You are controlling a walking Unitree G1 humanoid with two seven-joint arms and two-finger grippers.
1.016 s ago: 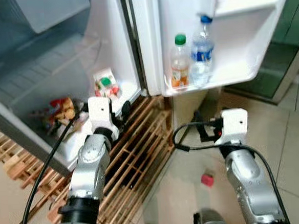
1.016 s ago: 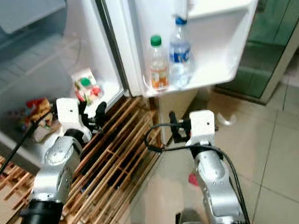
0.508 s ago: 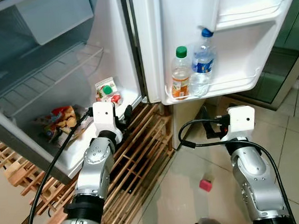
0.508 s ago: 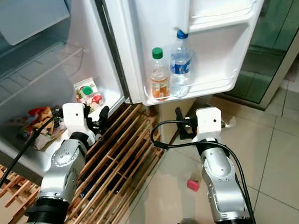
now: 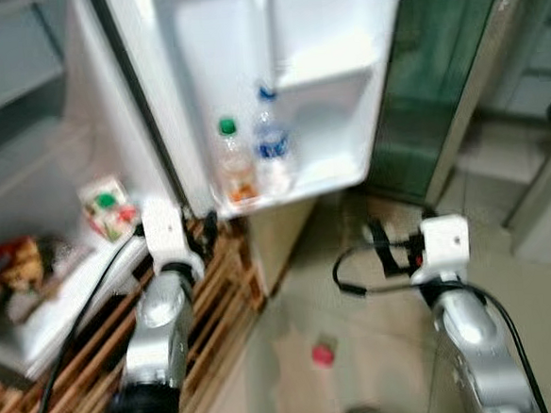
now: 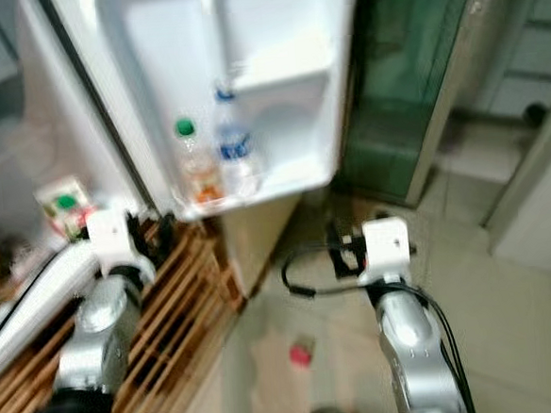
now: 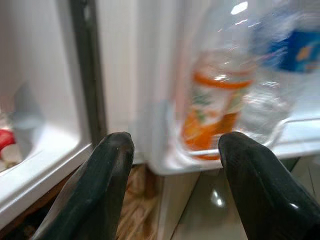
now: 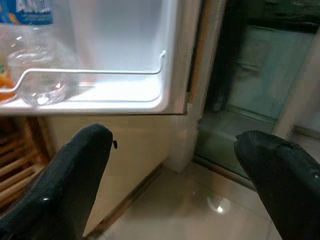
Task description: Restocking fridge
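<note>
Standing upright, caps up: bottles [image 5: 250, 161] | left end effector [image 7: 172, 165] released | right end effector [image 8: 175, 165] released

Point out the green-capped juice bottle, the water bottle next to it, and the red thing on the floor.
Juice bottle [image 5: 236, 171], left eye view, on its body.
Water bottle [image 5: 272, 150], left eye view, on its blue label.
Red thing [image 5: 322, 355], left eye view, on its middle.

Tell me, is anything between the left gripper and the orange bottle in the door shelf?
Only the shelf's front rail crosses low before the orange bottle. The left gripper is open and empty, short of it.
</note>
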